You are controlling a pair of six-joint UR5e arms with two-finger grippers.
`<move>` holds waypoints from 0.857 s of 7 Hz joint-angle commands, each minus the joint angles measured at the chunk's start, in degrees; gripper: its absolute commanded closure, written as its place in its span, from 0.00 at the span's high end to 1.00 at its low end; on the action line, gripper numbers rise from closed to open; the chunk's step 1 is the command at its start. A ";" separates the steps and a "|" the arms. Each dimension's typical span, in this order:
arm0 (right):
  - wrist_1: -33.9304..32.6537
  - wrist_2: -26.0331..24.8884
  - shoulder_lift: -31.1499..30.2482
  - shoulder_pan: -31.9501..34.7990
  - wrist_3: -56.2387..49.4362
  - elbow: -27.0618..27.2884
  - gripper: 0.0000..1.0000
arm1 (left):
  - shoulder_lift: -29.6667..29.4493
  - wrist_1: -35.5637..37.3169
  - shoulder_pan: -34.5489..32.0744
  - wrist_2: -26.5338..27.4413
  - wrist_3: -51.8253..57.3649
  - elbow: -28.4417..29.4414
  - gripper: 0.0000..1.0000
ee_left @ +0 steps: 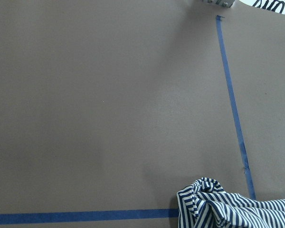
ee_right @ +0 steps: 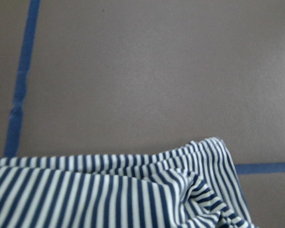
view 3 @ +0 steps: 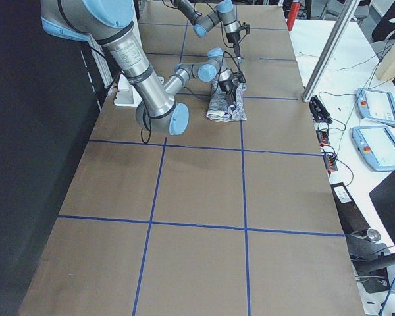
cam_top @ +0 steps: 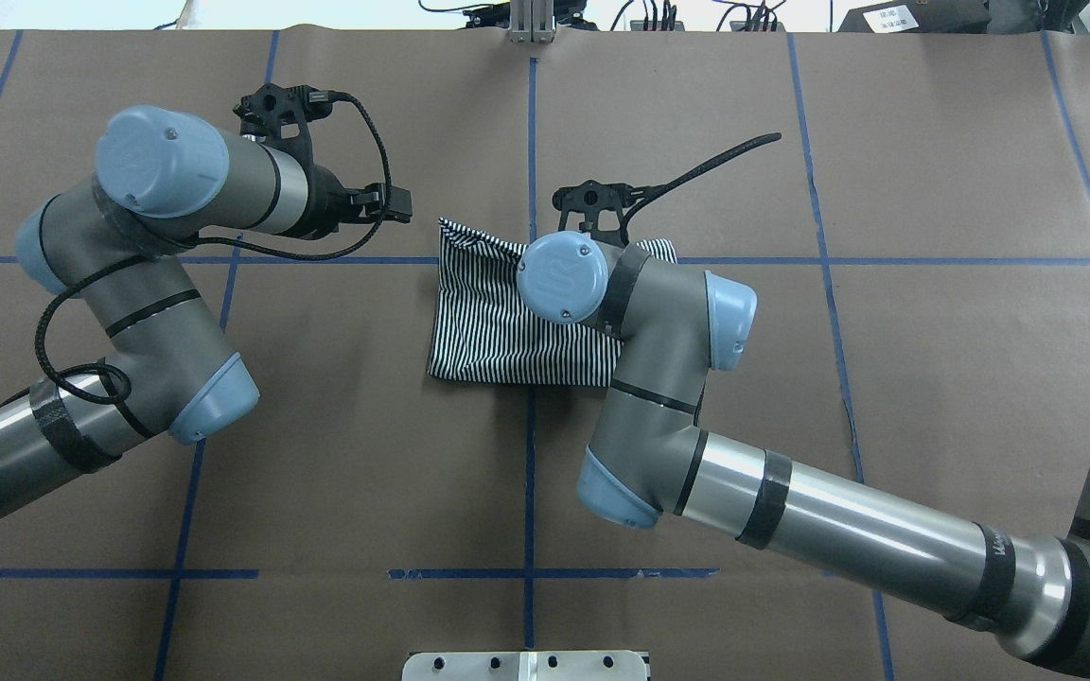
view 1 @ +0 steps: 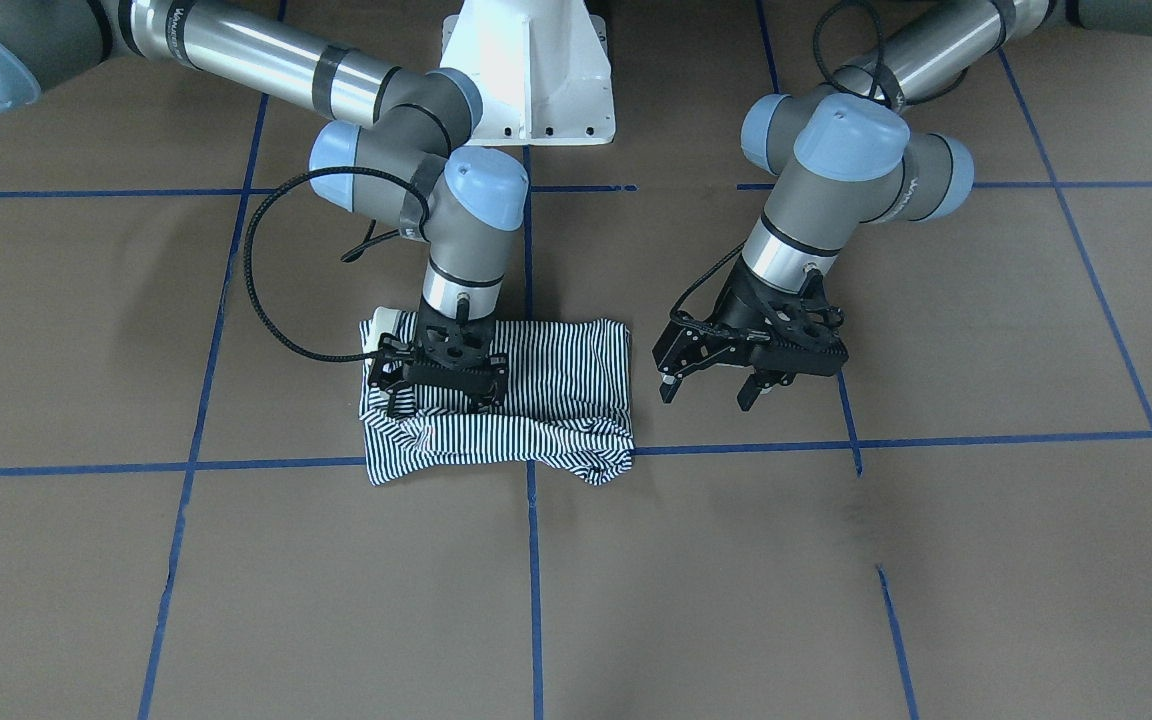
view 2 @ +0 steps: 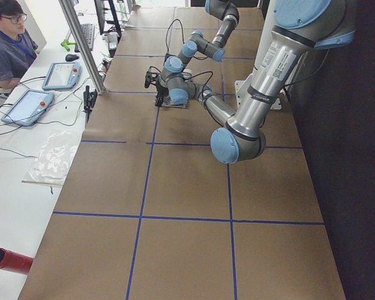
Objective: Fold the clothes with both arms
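Note:
The navy-and-white striped shirt (view 1: 546,380) lies folded into a rough rectangle at the table's middle (cam_top: 498,322), with a bit of white collar (view 1: 383,320) showing at one end. My right gripper (view 1: 441,398) stands over the collar end, open, its fingertips down at the cloth with nothing pinched. My left gripper (view 1: 706,390) hangs open just beside the shirt's other end, clear of the fabric. The left wrist view catches a crumpled corner of the shirt (ee_left: 228,204). In the right wrist view a bunched edge of the shirt (ee_right: 109,190) fills the bottom. No fingers show in either wrist view.
Blue tape lines (view 1: 534,560) grid the brown table. The white pedestal base (view 1: 531,80) sits behind the shirt. A person (view 2: 6,44) sits at a side bench with tablets (view 2: 62,75), and a red cylinder (view 2: 9,259) lies on the bench near its end.

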 commanded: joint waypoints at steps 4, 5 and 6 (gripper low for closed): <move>4.22 19.12 6.37 14.82 -11.55 -8.78 1.00 | -0.63 0.96 0.61 0.15 -0.18 0.36 1.00; 4.31 22.06 6.29 15.54 -11.47 -5.91 1.00 | -0.73 1.14 0.61 0.06 -0.09 0.10 1.00; 3.88 25.05 5.51 16.07 -11.82 -3.35 1.00 | -0.82 2.71 0.78 0.06 -0.09 0.19 1.00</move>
